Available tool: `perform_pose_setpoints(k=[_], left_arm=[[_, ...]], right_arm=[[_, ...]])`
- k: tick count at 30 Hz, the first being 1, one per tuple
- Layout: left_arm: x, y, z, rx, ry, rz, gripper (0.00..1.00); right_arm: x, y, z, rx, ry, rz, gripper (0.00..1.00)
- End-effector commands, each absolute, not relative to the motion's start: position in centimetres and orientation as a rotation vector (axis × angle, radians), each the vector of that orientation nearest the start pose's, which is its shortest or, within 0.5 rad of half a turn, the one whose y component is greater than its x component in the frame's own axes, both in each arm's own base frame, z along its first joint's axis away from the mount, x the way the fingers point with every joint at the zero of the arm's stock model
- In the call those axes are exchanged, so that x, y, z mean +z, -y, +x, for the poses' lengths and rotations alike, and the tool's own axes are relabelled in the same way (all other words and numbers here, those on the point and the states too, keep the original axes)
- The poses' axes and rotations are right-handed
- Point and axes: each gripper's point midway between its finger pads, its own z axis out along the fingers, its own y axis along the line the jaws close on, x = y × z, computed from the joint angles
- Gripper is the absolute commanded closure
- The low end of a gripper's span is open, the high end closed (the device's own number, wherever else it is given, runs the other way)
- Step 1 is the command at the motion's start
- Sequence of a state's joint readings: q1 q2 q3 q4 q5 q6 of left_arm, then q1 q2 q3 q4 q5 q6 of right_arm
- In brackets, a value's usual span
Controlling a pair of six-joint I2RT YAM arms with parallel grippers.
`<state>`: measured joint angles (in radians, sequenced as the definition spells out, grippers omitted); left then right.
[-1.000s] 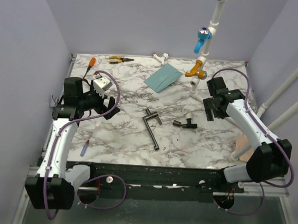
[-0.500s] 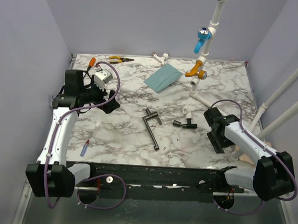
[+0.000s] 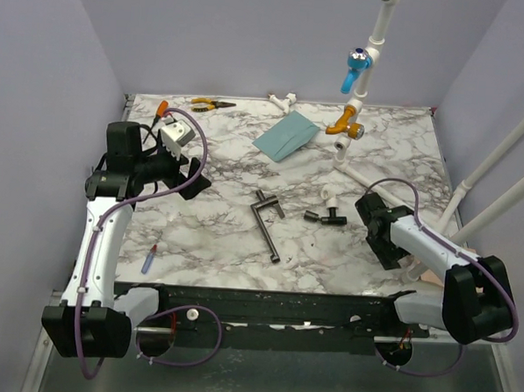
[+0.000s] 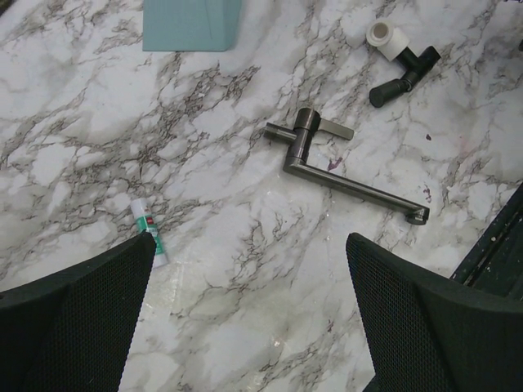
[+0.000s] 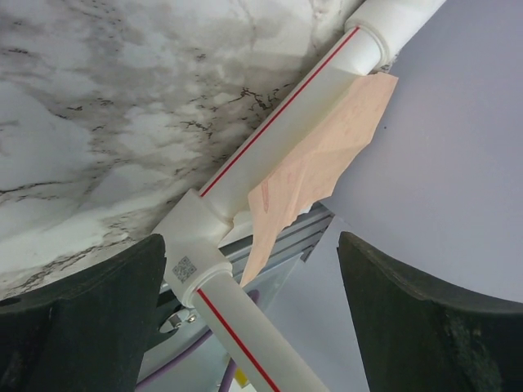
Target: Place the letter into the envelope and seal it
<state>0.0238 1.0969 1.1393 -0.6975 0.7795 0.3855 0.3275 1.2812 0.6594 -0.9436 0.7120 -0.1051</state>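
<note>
Tan letter (image 5: pixel 323 159) leans on a white pipe (image 5: pixel 282 114) beside the marble table (image 5: pixel 98 106).

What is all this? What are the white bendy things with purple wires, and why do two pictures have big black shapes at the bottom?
Those are two robot arms, a left arm and a right arm, bolted to a marble-patterned table. One picture looks down from above. The other two come from a small camera on each wrist, so the black shapes are each gripper's own fingers. The left gripper and the right gripper are both open and hold nothing. On the table lie a flat teal paper envelope, a dark metal tap and yellow-handled pliers. The right wrist camera shows a thin tan paper letter by a white plastic pipe at the table's edge.
</note>
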Motion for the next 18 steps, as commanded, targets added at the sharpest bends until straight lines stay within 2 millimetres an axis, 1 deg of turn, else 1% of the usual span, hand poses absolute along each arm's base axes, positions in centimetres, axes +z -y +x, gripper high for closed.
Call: perform_pose_setpoints(k=[1,2,3,4,6,8,10,13,16,18], left_arm=[[26.8,11.6,26.9,-0.676,-1.870,0.802,0.02],[26.8,11.7,26.9,-0.680,-1.862,0.803,0.02],[26.7,11.7,26.8,-0.681,-1.857,0.808,0.02],[26.5,11.7,26.7,-0.676,-1.860,0.807,0.02],[26.2,11.4,26.6,-0.655,-1.865,0.800,0.02],[25.9,11.5,26.2,-0.661,-1.865,0.805,0.02],[25.5,11.7,26.1,-0.688,-1.876,0.801,0.03],[25.3,11.9,26.3,-0.717,-1.884,0.797,0.04],[25.5,11.8,26.5,-0.703,-1.880,0.802,0.05],[25.5,11.7,26.8,-0.700,-1.890,0.790,0.05]], right_arm=[[7.9,8.0,16.9,-1.200,-2.757,-0.612,0.18],[7.8,8.2,16.7,-1.220,-2.756,-0.626,0.25],[7.7,8.1,16.6,-1.217,-2.762,-0.618,0.27],[7.8,8.1,16.5,-1.218,-2.768,-0.599,0.27],[8.3,8.4,16.2,-1.242,-2.783,-0.553,0.20],[8.9,8.7,15.9,-1.264,-2.792,-0.530,0.19],[8.9,8.9,15.8,-1.262,-2.777,-0.574,0.19],[8.2,9.1,15.8,-1.247,-2.748,-0.683,0.22],[7.6,8.8,16.0,-1.184,-2.744,-0.823,0.25],[7.6,8.6,15.8,-1.127,-2.742,-0.905,0.26]])
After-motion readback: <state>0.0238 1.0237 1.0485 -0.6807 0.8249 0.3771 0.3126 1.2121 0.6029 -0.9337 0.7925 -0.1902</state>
